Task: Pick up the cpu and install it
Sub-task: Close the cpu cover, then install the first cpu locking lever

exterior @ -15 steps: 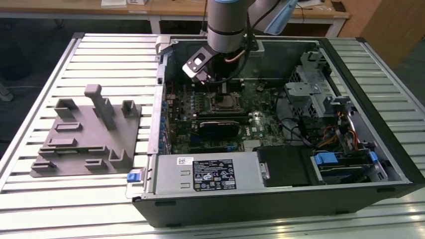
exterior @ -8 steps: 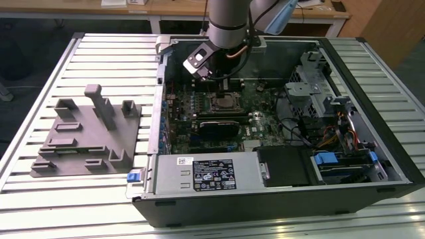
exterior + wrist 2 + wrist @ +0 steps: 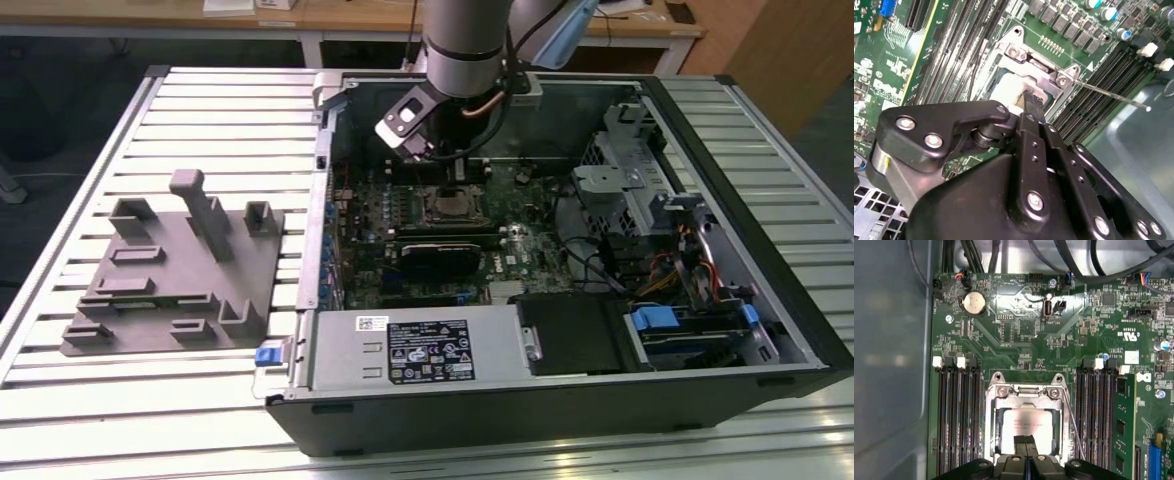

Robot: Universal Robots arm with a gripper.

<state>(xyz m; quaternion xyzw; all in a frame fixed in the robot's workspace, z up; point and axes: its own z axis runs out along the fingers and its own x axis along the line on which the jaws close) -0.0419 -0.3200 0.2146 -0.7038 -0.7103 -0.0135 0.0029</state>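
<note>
You have the small, flat, silvery square cpu (image 3: 1026,421) lying flat inside the metal socket frame (image 3: 1024,391) on the green motherboard (image 3: 1019,340). Your black claw (image 3: 1024,441) hangs directly over the chip's edge, its fingers pressed together with nothing between them.

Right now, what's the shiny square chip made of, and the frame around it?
The cpu: probably metal on top, a matte silvery plate catching soft light. The socket frame: looks like bare steel, brighter, with glints and screws at its corners.
</note>
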